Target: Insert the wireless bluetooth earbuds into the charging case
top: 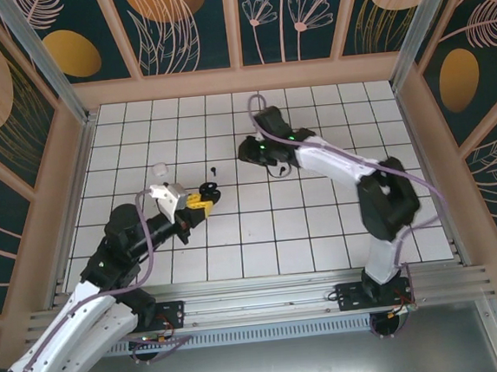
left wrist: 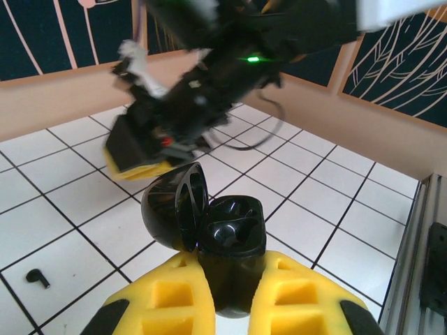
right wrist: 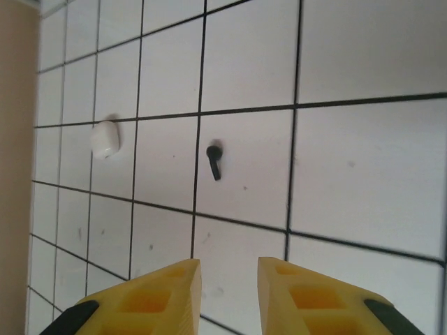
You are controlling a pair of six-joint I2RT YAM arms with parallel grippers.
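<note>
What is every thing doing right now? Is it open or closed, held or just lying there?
black charging case: lid open, held off the tiles.
left gripper: fingers shut on the black charging case.
right gripper: fingers apart, nothing between them.
black earbud: lying on a tile, outside the case, untouched.
white case: looks closed, lying on the tiles.
</note>
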